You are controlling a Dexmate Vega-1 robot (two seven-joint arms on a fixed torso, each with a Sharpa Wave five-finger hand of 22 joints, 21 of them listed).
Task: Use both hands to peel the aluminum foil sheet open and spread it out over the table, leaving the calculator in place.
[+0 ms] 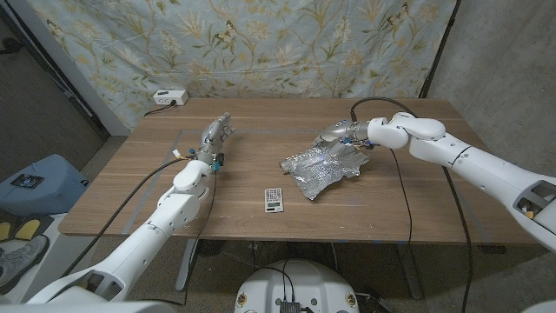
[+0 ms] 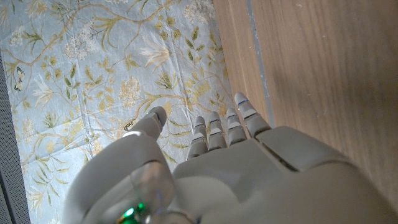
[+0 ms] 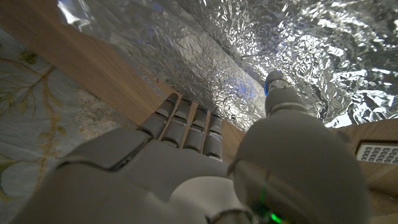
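Note:
The crumpled aluminum foil sheet lies right of the table's middle, partly spread; it appears again, wrinkled, as foil in the right wrist view. The small calculator lies just in front of it, apart from the foil; one corner of the calculator is seen from the right wrist. My right hand is at the foil's far edge. Its thumb lies on the foil and its fingers reach the foil's edge; whether they grip it is unclear. My left hand is well left of the foil, fingers straight, holding nothing.
A white power strip sits at the table's far left edge. A floral cloth hangs behind the table. Cables run along both arms. Bare wood lies between my two hands.

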